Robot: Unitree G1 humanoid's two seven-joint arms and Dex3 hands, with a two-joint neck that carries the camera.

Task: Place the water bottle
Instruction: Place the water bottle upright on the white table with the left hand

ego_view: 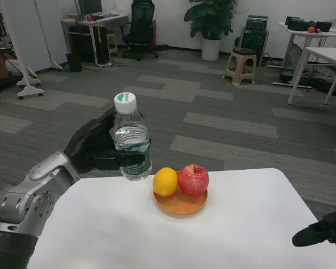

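While the left hand (103,151) wraps its fingers around the clear, white-capped plastic water bottle (131,140), upright for placement at the white table's (241,224) far left, the right hand (320,230), fingers unreadable, waits near right.

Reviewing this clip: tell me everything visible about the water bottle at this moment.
The water bottle is a small clear plastic bottle with a white cap bearing a green mark and a greenish label band around its lower body. It looks full or nearly full of water. It stands upright, gripped around its middle by the left robot hand, at the far left edge of the white table. Whether its base rests on the table cannot be told. It sits just left of the orange, apparently not touching it.
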